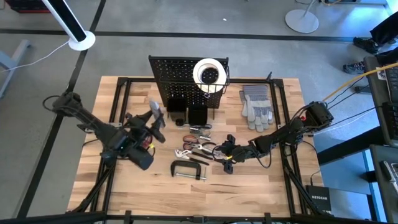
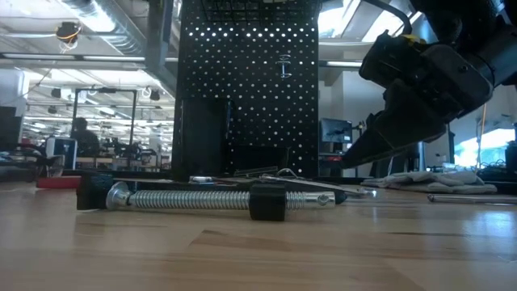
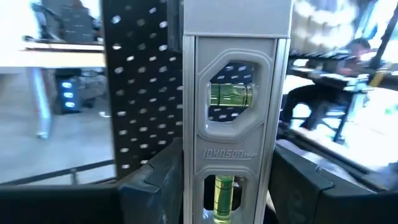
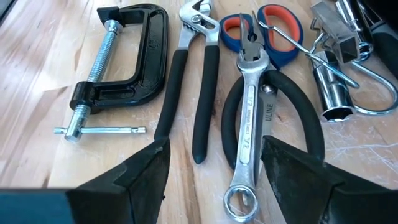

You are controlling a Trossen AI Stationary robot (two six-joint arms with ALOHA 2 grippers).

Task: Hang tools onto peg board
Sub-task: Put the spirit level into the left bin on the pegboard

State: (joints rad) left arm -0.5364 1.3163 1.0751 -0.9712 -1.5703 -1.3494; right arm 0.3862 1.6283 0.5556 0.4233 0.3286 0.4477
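Note:
My left gripper (image 3: 227, 199) is shut on a silver level (image 3: 235, 124) and holds it up left of the black peg board (image 1: 180, 81), whose holes show behind it (image 3: 137, 93). A white tape roll (image 1: 208, 73) sits in the board's wire basket. My right gripper (image 4: 214, 180) hangs open just above the tools lying flat on the table. Its fingers stand on either side of a silver wrench (image 4: 245, 143) and black-handled pliers (image 4: 311, 124) and touch neither. A black C-clamp (image 4: 124, 56) and groove pliers (image 4: 193, 74) lie beside them. My left gripper pinches the silver level between its two fingers (image 3: 155, 180), one on each long side of its lower part (image 3: 233, 186). The level runs up past the fingertips, crosswise to them. It is lifted clear of the table (image 1: 154, 111) and stands upright in the wrist view.
Orange-and-blue-handled scissors (image 4: 267, 31), a metal socket tool (image 4: 333, 93) and a wire hook (image 4: 373, 93) lie past the wrench. Grey work gloves (image 1: 256, 106) lie right of the board. Two black bins (image 1: 186, 113) sit at its foot. The C-clamp's screw (image 2: 218, 198) lies nearest the table's near edge.

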